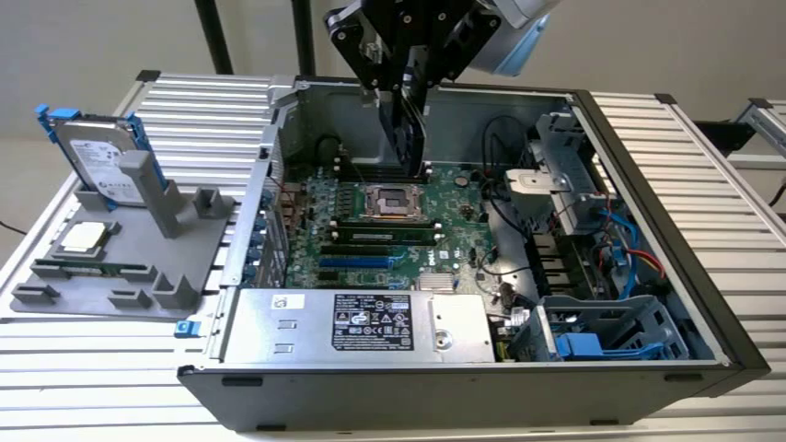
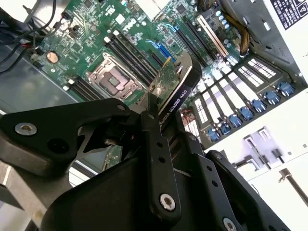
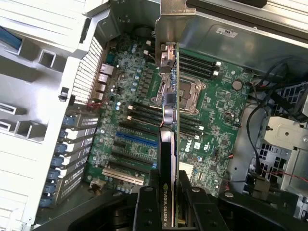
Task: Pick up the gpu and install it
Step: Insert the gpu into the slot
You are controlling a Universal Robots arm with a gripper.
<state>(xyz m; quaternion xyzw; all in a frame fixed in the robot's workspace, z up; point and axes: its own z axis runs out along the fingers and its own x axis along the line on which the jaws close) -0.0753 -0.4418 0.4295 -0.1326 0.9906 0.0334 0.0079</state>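
My gripper (image 1: 410,90) is shut on the gpu (image 1: 411,133), which hangs on edge above the far part of the green motherboard (image 1: 368,235) inside the open computer case (image 1: 687,304). In the first wrist view the gpu (image 3: 169,120) is seen edge-on, and its silver end bracket (image 3: 175,19) points toward the case's far wall. The gripper (image 3: 169,195) clamps the card from both sides. In the second wrist view the gpu (image 2: 174,86) shows its black face and a green edge, and it floats over the memory slots (image 2: 127,53) and the processor socket (image 2: 113,77).
Expansion slots (image 3: 127,159) lie on the board near the case's slotted rear panel (image 3: 82,115). A power supply (image 1: 356,322) fills the case's near side, with cables and a drive cage (image 1: 602,267) on the exterior view's right. A grey holder (image 1: 110,262) outside the case carries a hard drive (image 1: 105,157).
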